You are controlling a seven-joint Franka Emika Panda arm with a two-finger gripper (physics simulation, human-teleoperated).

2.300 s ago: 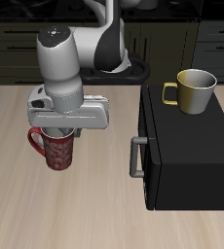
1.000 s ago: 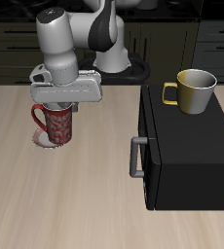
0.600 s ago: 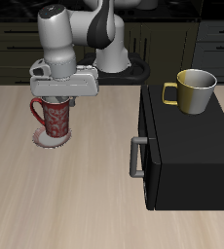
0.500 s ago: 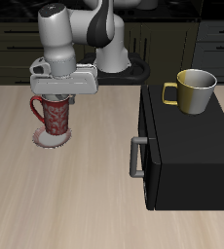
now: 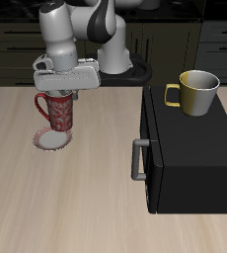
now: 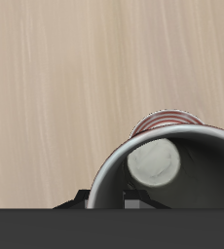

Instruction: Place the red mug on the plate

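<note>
The end effector (image 5: 62, 96) is clamped on the rim of the red mug (image 5: 58, 112), which hangs upright just above the plate (image 5: 50, 139), partly overlapping it and not clearly resting on it. The plate lies on the wooden counter (image 5: 96, 198). Well apart stands a black cabinet (image 5: 192, 158) with a yellow mug (image 5: 192, 92) on top.

Both renders are evenly and softly lit from above, sharp, with no glare. In the exterior view no clear shadow lies on the table (image 5: 96, 188) around the plate (image 5: 52, 140). The wrist view's lower edge is a flat dark band.
</note>
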